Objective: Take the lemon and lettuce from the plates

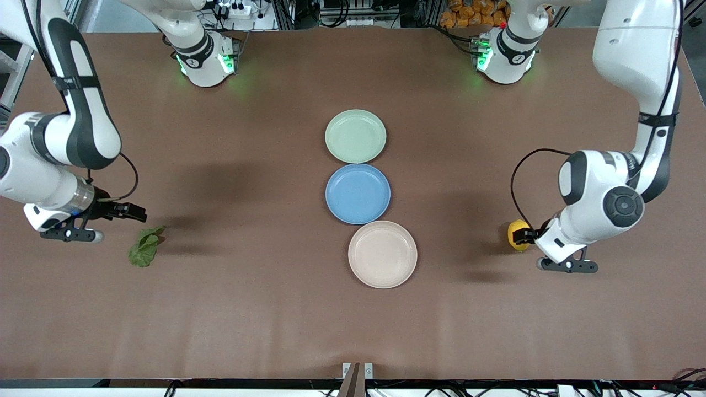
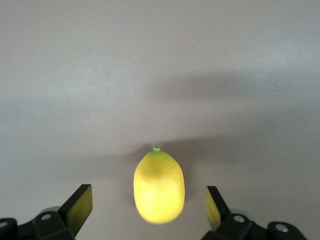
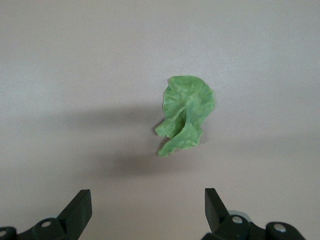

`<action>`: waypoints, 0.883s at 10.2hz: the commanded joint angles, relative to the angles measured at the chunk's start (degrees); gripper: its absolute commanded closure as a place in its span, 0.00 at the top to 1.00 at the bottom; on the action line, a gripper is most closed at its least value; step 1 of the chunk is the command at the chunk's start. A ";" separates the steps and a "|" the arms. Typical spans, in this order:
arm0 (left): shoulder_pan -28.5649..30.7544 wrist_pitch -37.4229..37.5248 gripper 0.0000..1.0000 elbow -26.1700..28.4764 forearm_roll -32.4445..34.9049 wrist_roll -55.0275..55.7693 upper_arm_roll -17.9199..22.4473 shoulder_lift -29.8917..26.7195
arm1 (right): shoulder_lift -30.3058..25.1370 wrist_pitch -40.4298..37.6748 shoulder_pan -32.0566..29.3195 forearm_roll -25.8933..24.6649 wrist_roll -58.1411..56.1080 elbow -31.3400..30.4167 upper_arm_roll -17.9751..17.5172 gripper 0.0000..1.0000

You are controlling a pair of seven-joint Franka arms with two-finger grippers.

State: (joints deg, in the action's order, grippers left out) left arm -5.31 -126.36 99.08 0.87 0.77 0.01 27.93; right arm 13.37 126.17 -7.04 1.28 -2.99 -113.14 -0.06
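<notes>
The yellow lemon lies on the brown table toward the left arm's end, off the plates. My left gripper is well above it and open. In the left wrist view the lemon sits partly between the spread fingers without touching them. The green wrinkly lettuce lies on the table toward the right arm's end. My right gripper is open and empty well above it. In the right wrist view the lettuce lies ahead of the gripper. The mint green plate and the beige plate are empty.
An empty blue plate lies between the mint green and beige plates in a row at the table's middle. The two arm bases stand along the table's edge farthest from the front camera.
</notes>
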 commanded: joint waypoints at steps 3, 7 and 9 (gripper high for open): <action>2.40 6.12 1.00 1.02 -5.34 -0.50 -0.36 -9.37 | -11.69 -3.64 -0.17 -0.93 -0.34 -2.70 -0.47 1.00; 3.28 12.43 1.00 -0.89 -6.23 -0.15 -0.62 -16.41 | -14.08 -18.46 0.01 -0.84 -0.26 8.34 -0.38 1.00; 3.72 18.32 1.00 -5.37 -8.60 0.20 -1.06 -17.03 | -14.25 -22.35 1.41 -0.84 -0.43 13.01 -0.38 1.00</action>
State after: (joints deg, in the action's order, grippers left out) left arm -2.62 -112.12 96.60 -5.55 0.87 -0.21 11.45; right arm -1.18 106.56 -6.59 1.09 -3.07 -103.71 -0.35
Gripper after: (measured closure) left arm 0.000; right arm 0.000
